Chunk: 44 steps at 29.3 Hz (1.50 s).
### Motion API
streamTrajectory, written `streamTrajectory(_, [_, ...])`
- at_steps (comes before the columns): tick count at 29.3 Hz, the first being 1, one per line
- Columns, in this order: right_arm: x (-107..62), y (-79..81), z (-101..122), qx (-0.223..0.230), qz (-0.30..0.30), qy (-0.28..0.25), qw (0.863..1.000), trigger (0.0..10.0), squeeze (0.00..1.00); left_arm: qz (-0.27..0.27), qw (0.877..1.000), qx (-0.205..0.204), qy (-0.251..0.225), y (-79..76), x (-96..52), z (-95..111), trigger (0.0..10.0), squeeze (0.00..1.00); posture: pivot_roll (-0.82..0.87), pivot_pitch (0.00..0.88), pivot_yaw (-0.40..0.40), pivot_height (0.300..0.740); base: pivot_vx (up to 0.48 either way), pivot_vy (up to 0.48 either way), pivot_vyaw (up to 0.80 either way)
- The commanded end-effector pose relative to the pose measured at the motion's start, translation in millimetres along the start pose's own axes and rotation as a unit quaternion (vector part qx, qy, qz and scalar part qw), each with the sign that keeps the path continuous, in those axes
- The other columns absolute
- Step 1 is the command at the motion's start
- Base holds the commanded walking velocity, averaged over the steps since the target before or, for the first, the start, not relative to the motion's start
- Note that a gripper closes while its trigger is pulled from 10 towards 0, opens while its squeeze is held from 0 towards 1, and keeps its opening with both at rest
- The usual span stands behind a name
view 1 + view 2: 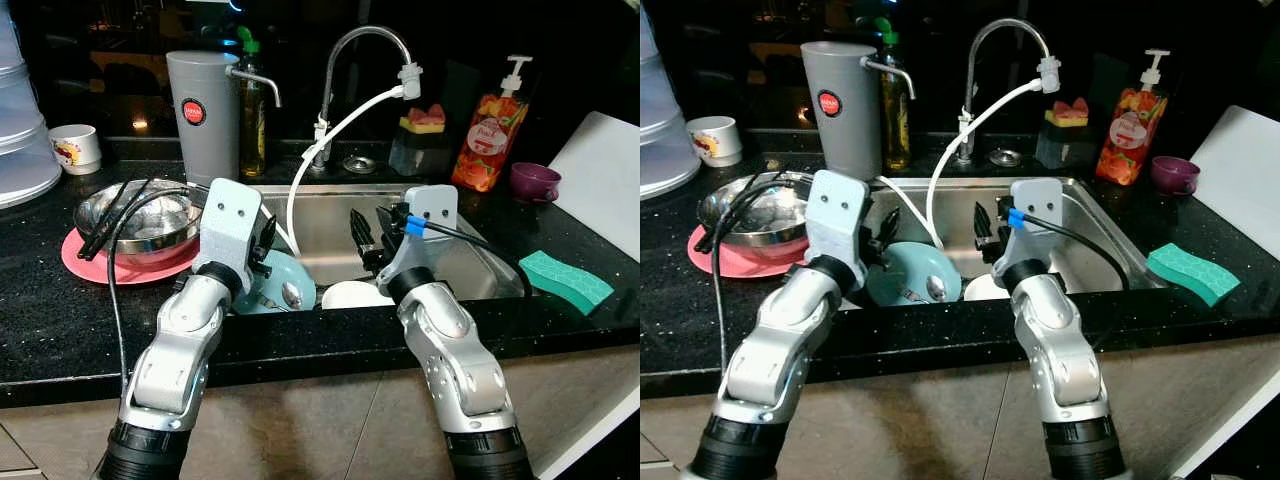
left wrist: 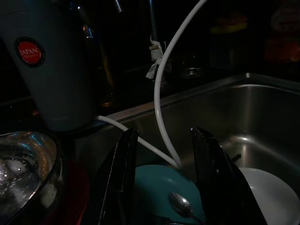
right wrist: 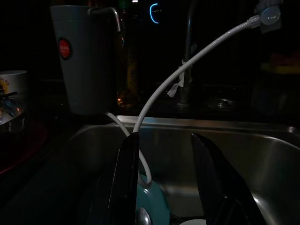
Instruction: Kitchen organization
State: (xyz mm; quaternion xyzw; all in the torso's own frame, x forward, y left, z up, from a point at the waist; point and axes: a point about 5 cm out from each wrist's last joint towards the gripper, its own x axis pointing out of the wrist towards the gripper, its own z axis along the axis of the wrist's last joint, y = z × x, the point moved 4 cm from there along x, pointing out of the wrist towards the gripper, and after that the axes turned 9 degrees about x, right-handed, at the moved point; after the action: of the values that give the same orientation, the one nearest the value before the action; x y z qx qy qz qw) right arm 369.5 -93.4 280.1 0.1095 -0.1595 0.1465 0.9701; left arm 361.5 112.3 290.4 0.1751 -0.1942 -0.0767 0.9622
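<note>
Both arms reach over the front edge of the desk into the sink (image 1: 470, 215), and the dishes to be sorted lie at its near-left corner. A teal plate (image 1: 910, 272) rests there with a spoon (image 1: 936, 289) on it, and a white plate (image 1: 355, 295) sits just beside it toward the sink's middle.

The left end effector (image 2: 164, 178) hangs directly over the teal plate, its two fingers spread wide and holding nothing; the spoon shows between them, its bowl nearest the fingers. The handle's direction cannot be made out.

The right end effector (image 1: 368, 238) is also parted and empty, poised above the white plate and a little further toward the sink's back wall.

By my reckoning the left arm is the nearer to the spoon and teal plate, which lie below and just ahead of its fingertips.
</note>
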Motion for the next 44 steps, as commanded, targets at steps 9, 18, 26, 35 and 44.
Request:
streamTrajectory(9, [-2.5,-3.5,6.4,0.003,-0.006,-0.015,1.000,10.0,0.00,-0.012,1.000,0.019,0.009,-8.7,-3.7,-0.1,10.0,0.00,0.14,0.115,-0.093,0.740,0.000,0.000,0.00])
streamTrajectory(18, [-2.6,-3.7,5.4,0.003,-0.005,-0.013,1.000,10.0,0.00,-0.013,1.000,0.019,0.008,-10.9,-3.7,1.4,10.0,0.00,0.15,0.110,-0.096,0.740,0.000,0.000,0.00])
streamTrajectory(26, [-1.1,-0.8,5.1,0.004,0.000,-0.013,1.000,10.0,0.00,-0.014,1.000,0.020,0.004,-11.5,-3.4,2.7,10.0,0.00,0.15,0.107,-0.097,0.740,0.000,0.000,0.00])
streamTrajectory(35, [-1.1,-0.8,4.9,0.003,0.002,-0.012,1.000,10.0,0.00,-0.015,1.000,0.021,0.001,-13.3,-1.6,3.9,10.0,0.00,0.15,0.100,-0.100,0.740,0.000,0.000,0.00])
streamTrajectory(44, [-1.2,-0.7,4.6,0.003,0.003,-0.012,1.000,10.0,0.00,-0.013,1.000,0.024,-0.001,-12.9,-0.9,4.9,10.0,0.00,0.15,0.097,-0.099,0.740,0.000,0.000,0.00])
